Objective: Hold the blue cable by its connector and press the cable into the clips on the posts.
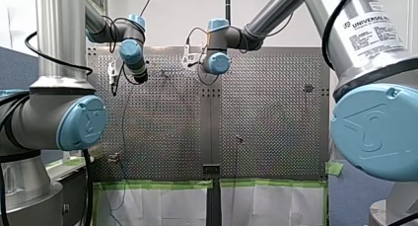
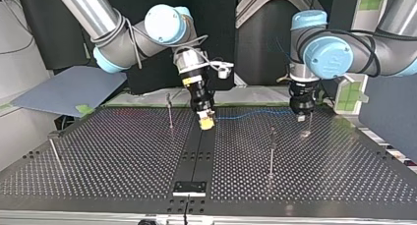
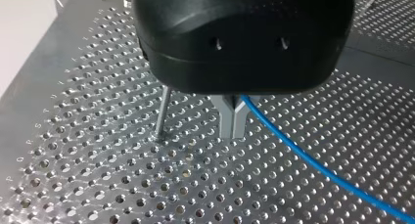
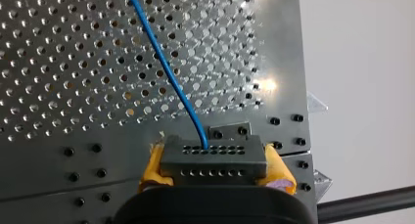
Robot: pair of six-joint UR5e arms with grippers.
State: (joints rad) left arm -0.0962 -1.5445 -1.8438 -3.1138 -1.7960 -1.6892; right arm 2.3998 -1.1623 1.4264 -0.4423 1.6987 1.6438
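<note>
While a thin blue cable [image 4: 169, 72] is held stretched above the perforated metal tabletop [image 2: 123, 151] and does not yet appear seated in any clip, the step in hand is judged to be bringing it to a post.

At the top view's left, the right tool [image 2: 206, 121] is seen clamped by its yellow pads on a dark grey perforated connector block [image 4: 213, 158], from which the cable emerges. Across the middle, the cable is run in a shallow wave, smooth and unkinked. At the right, it is pinched between the closed metal fingers of the left tool [image 3: 234, 121], just beside a slender metal post [image 3: 162, 111] whose top is hidden by the tool body.

Next, the held length should be lined up over that post's clip and pressed in, with light tension supplied from the connector end.
</note>
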